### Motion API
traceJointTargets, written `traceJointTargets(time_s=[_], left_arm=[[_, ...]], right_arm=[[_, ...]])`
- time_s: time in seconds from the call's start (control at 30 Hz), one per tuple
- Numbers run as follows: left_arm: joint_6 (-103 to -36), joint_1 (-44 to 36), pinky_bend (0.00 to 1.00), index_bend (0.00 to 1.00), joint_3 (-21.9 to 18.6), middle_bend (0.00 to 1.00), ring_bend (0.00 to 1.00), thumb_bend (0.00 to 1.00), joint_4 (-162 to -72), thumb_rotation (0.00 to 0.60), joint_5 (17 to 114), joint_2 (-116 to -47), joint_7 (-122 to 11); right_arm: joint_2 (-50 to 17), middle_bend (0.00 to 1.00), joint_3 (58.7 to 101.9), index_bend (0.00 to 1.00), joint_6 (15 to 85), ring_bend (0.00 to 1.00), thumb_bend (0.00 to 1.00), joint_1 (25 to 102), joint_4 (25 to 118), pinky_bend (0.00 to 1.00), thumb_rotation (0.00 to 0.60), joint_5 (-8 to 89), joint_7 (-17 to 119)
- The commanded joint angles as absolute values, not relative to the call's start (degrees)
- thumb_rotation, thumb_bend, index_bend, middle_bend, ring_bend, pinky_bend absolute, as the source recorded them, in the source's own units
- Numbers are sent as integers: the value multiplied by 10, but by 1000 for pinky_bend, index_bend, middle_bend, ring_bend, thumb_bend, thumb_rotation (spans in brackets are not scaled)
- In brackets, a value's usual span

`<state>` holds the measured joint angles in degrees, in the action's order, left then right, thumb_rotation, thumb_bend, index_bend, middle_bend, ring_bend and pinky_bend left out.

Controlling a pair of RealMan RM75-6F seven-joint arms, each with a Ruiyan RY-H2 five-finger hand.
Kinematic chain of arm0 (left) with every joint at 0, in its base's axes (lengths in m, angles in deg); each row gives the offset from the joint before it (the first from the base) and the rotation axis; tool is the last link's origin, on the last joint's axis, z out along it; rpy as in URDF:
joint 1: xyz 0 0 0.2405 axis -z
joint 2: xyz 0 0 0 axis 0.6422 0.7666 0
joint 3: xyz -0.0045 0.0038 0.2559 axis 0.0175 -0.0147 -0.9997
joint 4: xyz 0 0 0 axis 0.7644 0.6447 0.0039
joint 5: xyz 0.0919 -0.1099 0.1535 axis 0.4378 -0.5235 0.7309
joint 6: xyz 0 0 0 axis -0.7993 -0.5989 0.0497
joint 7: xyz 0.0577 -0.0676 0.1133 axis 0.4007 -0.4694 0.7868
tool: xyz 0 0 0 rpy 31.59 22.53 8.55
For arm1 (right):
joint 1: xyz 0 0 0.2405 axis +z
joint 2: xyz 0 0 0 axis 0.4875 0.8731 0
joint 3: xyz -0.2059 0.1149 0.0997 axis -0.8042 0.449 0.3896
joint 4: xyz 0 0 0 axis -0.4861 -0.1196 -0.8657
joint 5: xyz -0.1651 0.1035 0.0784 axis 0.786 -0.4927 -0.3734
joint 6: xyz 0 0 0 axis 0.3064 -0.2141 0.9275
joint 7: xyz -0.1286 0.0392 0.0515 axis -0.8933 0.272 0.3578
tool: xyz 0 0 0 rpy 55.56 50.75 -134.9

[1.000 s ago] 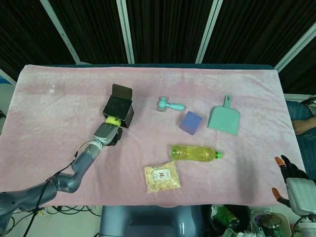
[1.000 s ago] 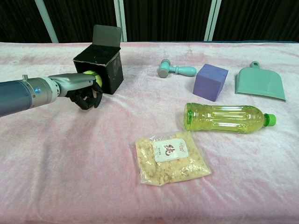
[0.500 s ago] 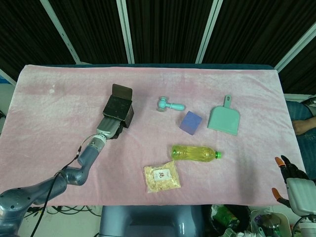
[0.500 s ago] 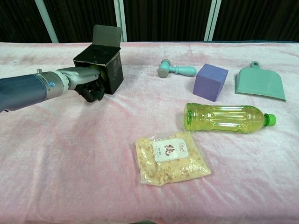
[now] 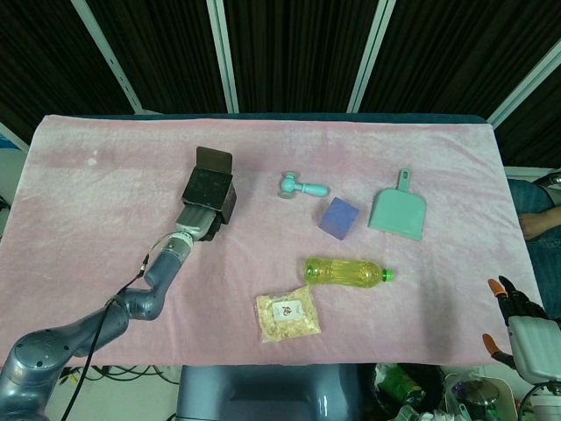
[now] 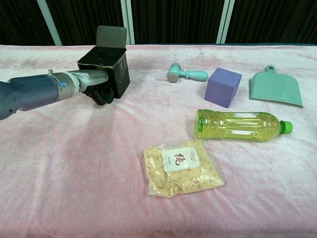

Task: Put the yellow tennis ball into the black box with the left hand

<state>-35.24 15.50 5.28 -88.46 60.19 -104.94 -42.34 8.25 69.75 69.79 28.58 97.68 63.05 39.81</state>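
Two hands show: our right hand [image 5: 519, 326] hangs off the near right table edge with its fingers apart and empty. Further in lie a snack bag [image 6: 182, 166] and a bottle [image 6: 240, 125]. Our left hand [image 6: 97, 85] reaches into the box [image 6: 106, 70]; its grip and the ball are hidden, so we cannot tell either.

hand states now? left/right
Left hand: reached into the black box's opening, fingers hidden; ball not visible, cannot tell.
Right hand: at table edge, holding nothing, fingers spread, open.
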Motion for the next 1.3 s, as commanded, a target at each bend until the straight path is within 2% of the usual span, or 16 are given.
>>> traceJointTargets(time_s=[0.03,0.27,0.4,0.47,0.5,0.57,0.63,0.67,0.73,0.77,0.83,0.93,0.97,1.1,1.3], left_arm=[[-350,155,1000,761,53,848,873,624,-888,600,598,-1047,-426],[-351,150,1000,762,41,848,873,624,-918,600,594,-1027,-415],[-362,135,1000,762,18,839,862,623,-987,600,578,-982,-374],[-385,122,994,751,0,799,815,612,-1058,600,553,-938,-335],[-392,116,965,714,-9,743,757,598,-1090,600,540,-917,-318],[-422,105,845,570,-36,596,609,537,-1203,600,483,-846,-264],[-472,97,644,358,-65,386,404,419,-1316,600,433,-779,-215],[-497,94,572,287,-75,312,334,375,-1358,600,416,-757,-197],[-586,75,473,197,-100,216,226,327,-1473,600,392,-698,-161],[-601,70,415,157,-102,170,164,302,-1488,600,392,-691,-159],[-677,35,306,122,-113,116,84,273,-1553,600,421,-657,-170],[-776,-33,76,106,-137,54,14,256,-1611,600,514,-617,-221],[-811,-65,49,106,-150,46,6,256,-1619,600,565,-607,-252],[-902,-158,8,106,-204,37,0,255,-1586,600,726,-582,-355],[-998,-257,0,106,-236,27,0,255,-1517,600,829,-572,-476]], right_arm=[[83,42,697,28,698,150,229,286,977,245,600,631,398],[83,42,698,28,699,150,229,285,978,245,600,629,398],[84,42,699,28,700,150,231,285,978,245,600,629,399],[84,42,699,28,700,150,230,285,978,245,600,628,400],[84,42,699,28,700,150,230,285,978,245,600,628,400],[84,42,699,28,701,150,230,285,978,245,600,629,399],[84,42,699,28,701,150,230,285,978,245,600,630,399],[84,42,699,28,701,150,230,285,977,245,600,630,399],[84,42,700,28,700,150,229,286,976,245,600,630,399],[84,42,700,28,700,150,227,286,976,245,600,630,399],[85,42,702,28,701,150,222,287,975,245,600,629,399],[85,42,705,28,702,150,217,287,973,245,600,627,401],[86,42,705,28,702,150,216,288,972,245,600,627,403],[85,42,705,28,702,150,216,287,971,245,600,625,403],[83,42,704,25,705,150,216,286,973,245,600,627,401]])
